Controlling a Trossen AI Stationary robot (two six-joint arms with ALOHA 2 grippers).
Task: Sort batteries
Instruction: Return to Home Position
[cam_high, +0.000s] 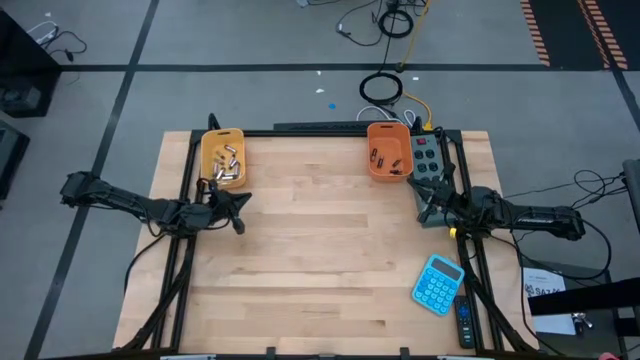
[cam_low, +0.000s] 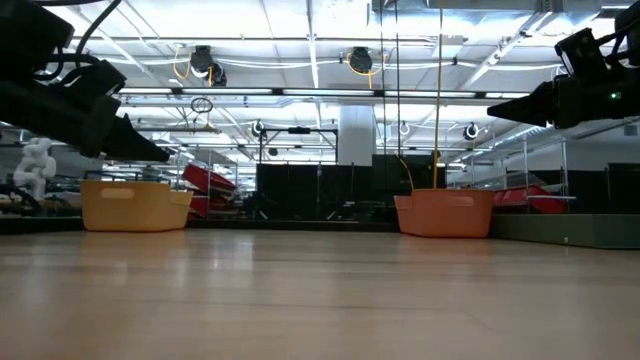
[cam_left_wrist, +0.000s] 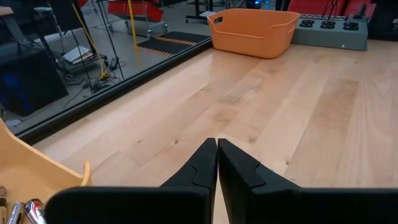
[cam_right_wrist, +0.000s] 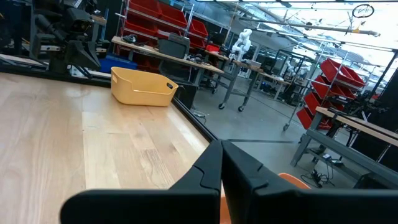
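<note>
Desk (cam_high: 320, 230): pale wood with a dark frame round it. Two bins stand at the far edge, well apart. The yellow bin (cam_high: 222, 131) is toward the left and the orange bin (cam_high: 388, 127) toward the right.

Batteries (cam_high: 228, 165): a loose heap of silvery ones lies on the floor of the yellow bin, at all angles, several touching. A few darker batteries (cam_high: 379, 157) lie spread out in the orange bin, fewer than in the yellow. Every battery I can see sits in one bin or the other.

Left hand (cam_left_wrist: 216, 144): fingers pressed flat together, tip to tip. It hangs just beside the near corner of the yellow bin and points across toward the orange bin. Its wrist view catches the yellow wall, with two or three silvery cylinders inside. Seen from desk level, it is raised clear of the wood.

Right hand (cam_right_wrist: 221, 144): fingers likewise together. It hangs at the right edge of the desk, at the near end of the grey power strip (cam_high: 428, 160) that lies beside the orange bin. It points across toward the yellow bin and is also off the surface.

Blue calculator (cam_high: 438, 284): lies tilted near the right front corner, well apart from both bins.
</note>
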